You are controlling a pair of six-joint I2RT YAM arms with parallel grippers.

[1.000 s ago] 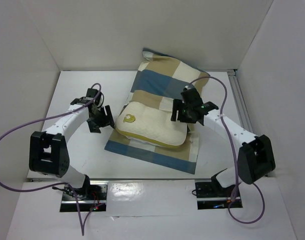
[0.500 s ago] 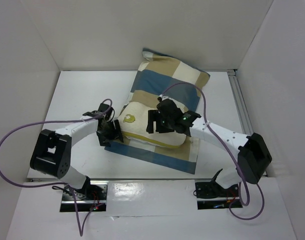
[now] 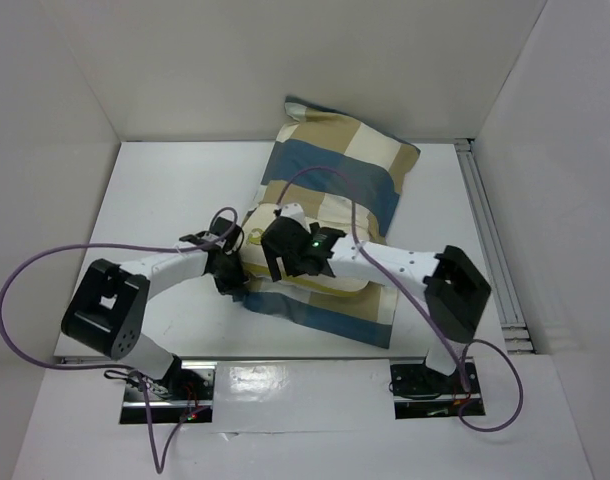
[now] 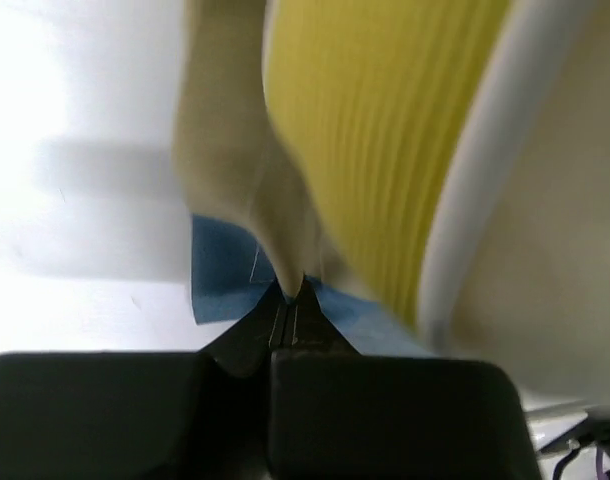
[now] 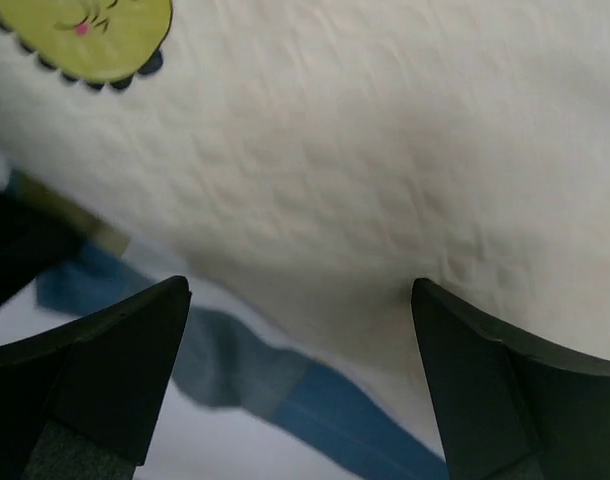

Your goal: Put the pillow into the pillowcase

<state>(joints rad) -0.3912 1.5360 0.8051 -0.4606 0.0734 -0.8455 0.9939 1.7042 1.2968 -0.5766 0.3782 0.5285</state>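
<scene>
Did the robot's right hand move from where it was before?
Yes. The right gripper slid left across the pillow, ending farther from the metal rail along the table's right edge.

Bright, even white light falls from overhead; the white walls [image 3: 285, 50] and worktop [image 3: 155, 200] bounce it back, so shadows there are faint and soft-edged. A glossy strip [image 3: 295, 378] at the near edge shows glare. In the left wrist view the worktop is blown out to white, the pillow [image 4: 385, 130] is blurred, and the left hand [image 4: 290, 305] is nearly black. The right wrist view is soft and slightly smeared.
</scene>
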